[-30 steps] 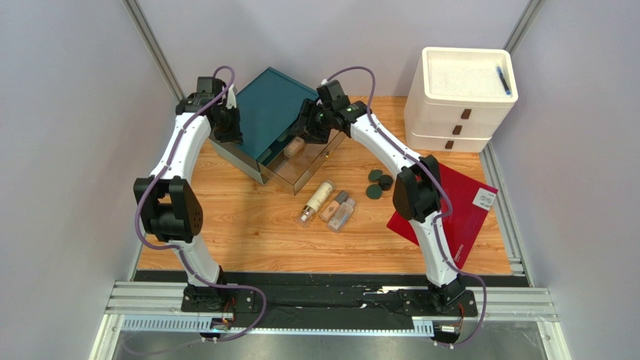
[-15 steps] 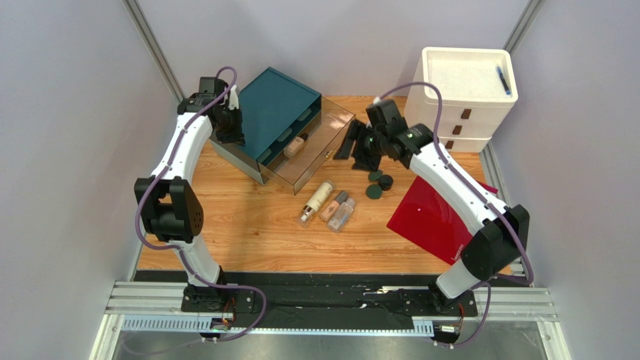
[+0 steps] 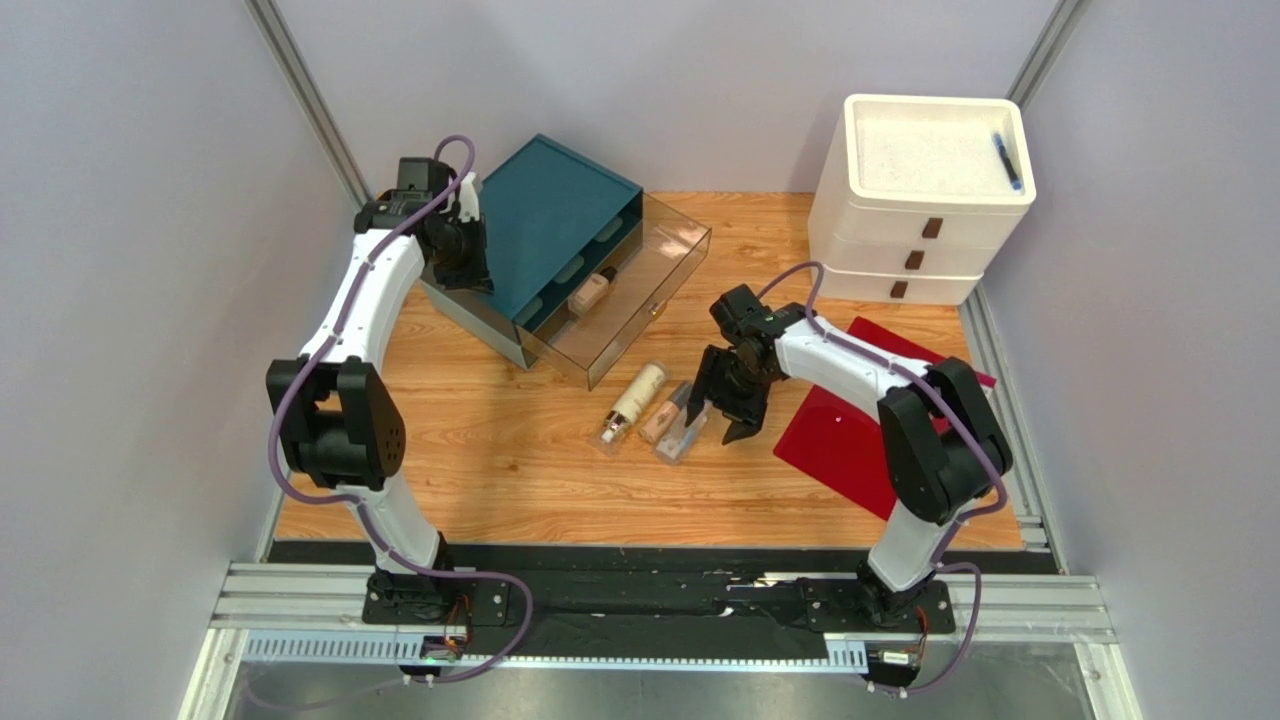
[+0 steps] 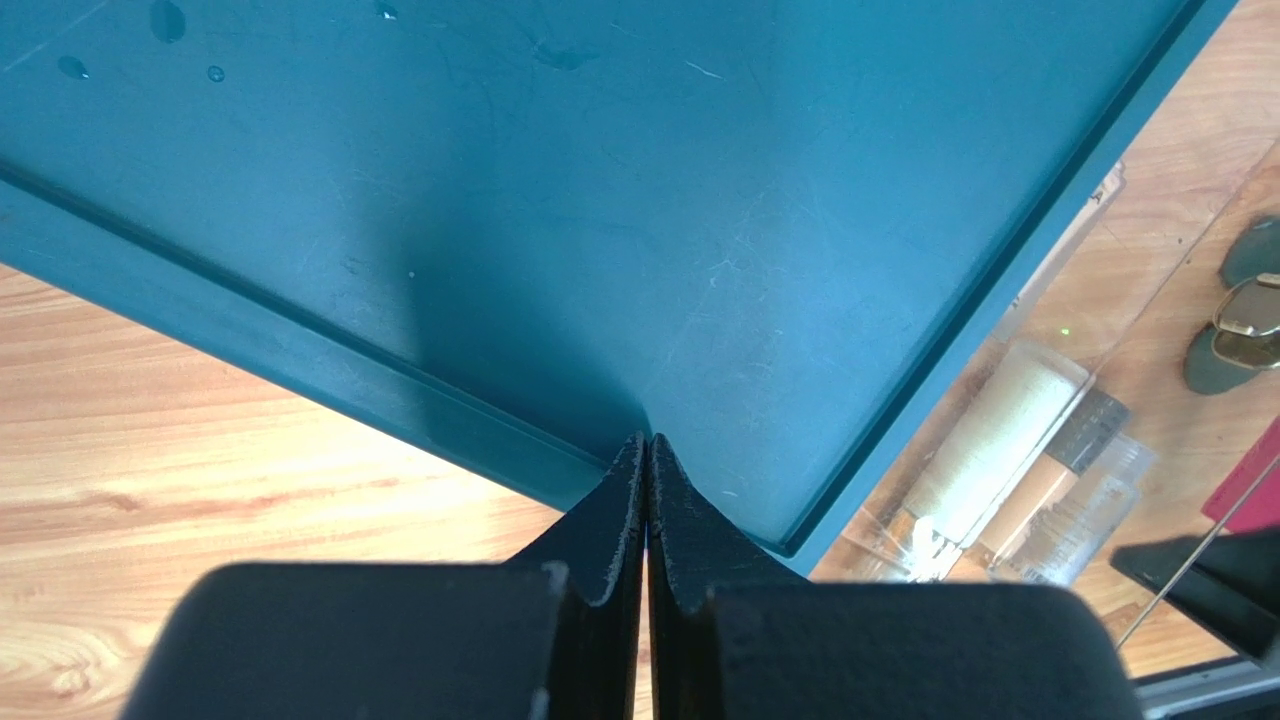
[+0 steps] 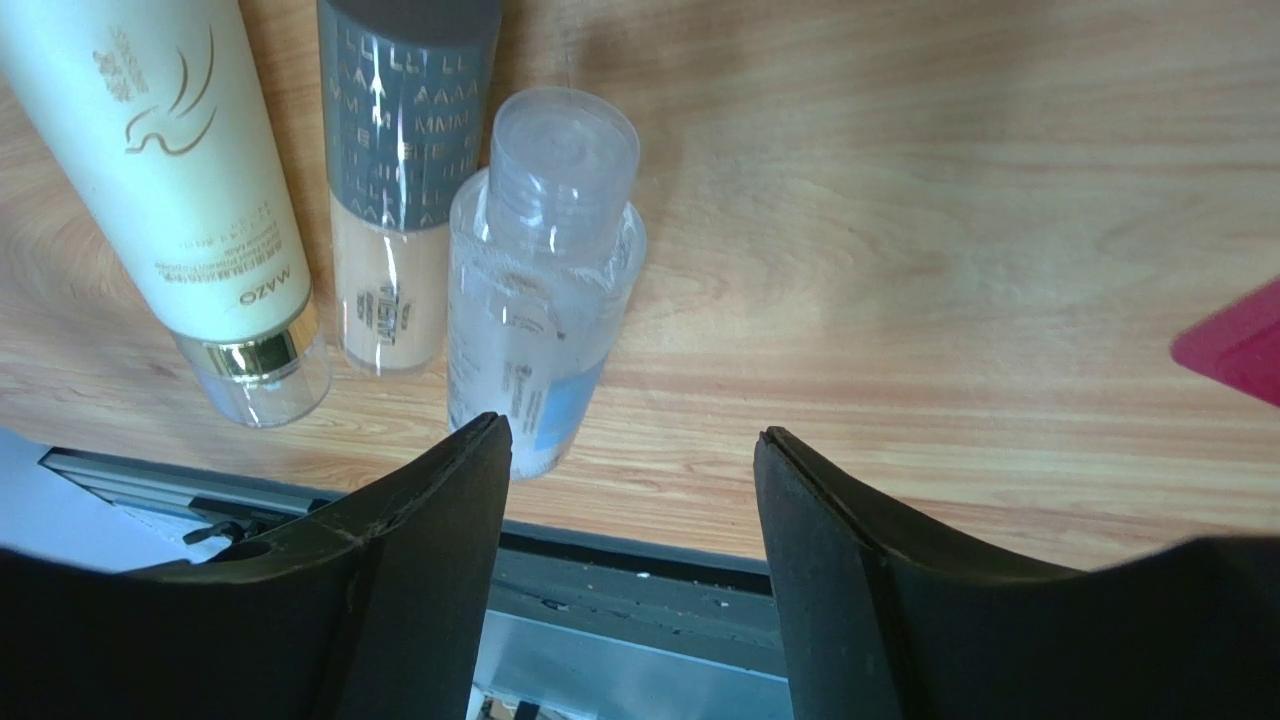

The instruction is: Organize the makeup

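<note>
The right wrist view alone shows the labels of three cosmetics lying side by side on the worktop [image 5: 932, 195]: a cream tube [image 5: 166, 165], a beige bottle [image 5: 394, 225] with a grey cap, and a clear bottle [image 5: 541, 285]; the right hand [image 5: 631, 438] is spread wide with nothing between its fingers; the clear bottle's base lies right at one fingertip, contact unclear; the other two lie beyond it on that side; the overhead view adds a fourth bottle [image 3: 589, 293] inside the clear drawer [image 3: 669, 248], well apart from that hand; the left hand [image 4: 646, 450] is clenched on nothing, its tips against the teal box [image 4: 601, 195].
</note>
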Controlling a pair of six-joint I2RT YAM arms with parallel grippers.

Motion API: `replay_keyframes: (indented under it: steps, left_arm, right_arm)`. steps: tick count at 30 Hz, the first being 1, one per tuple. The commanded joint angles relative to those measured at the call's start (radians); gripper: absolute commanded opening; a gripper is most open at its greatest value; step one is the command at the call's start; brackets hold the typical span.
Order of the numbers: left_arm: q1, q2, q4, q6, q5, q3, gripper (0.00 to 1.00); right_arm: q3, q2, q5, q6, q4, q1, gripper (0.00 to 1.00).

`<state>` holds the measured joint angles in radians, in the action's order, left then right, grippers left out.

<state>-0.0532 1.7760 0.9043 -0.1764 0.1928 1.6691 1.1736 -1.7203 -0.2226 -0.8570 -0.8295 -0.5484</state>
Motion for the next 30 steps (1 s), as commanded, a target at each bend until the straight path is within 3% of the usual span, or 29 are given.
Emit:
replay_keyframes:
  steps: [1,7,13,15,16,17,26,30]
  left_arm:
    - [-0.014,0.069,0.205,0.026,-0.015,-0.097,0.0]
    - [-0.014,0.072,0.2,0.022,-0.016,-0.111,0.0]
    - [-0.014,0.074,0.202,0.023,-0.016,-0.111,0.0]
    - [-0.014,0.077,0.203,0.022,-0.018,-0.106,0.0]
    - [-0.014,0.08,0.206,0.022,-0.018,-0.103,0.0]
    - [-0.014,0.083,0.208,0.022,-0.019,-0.097,0.0]
    - [-0.014,0.105,0.222,0.025,-0.02,-0.072,0.0]
    - [-0.014,0.102,0.222,0.023,-0.021,-0.075,0.0]
  right_arm:
    - [0.063,-0.062,-0.04,-0.002,0.067,-0.001,0.64]
    - [0.104,-0.166,-0.057,0.012,0.069,-0.005,0.63]
    - [0.136,-0.213,-0.031,0.032,0.012,-0.004,0.54]
    - [0.127,-0.213,-0.021,0.035,0.007,-0.004,0.38]
    - [0.124,-0.211,-0.02,0.035,0.007,-0.004,0.05]
    - [0.124,-0.205,-0.005,0.032,-0.002,-0.005,0.0]
    - [0.188,-0.072,0.084,0.095,-0.132,-0.004,0.0]
    - [0.276,0.013,0.074,0.139,-0.106,-0.002,0.0]
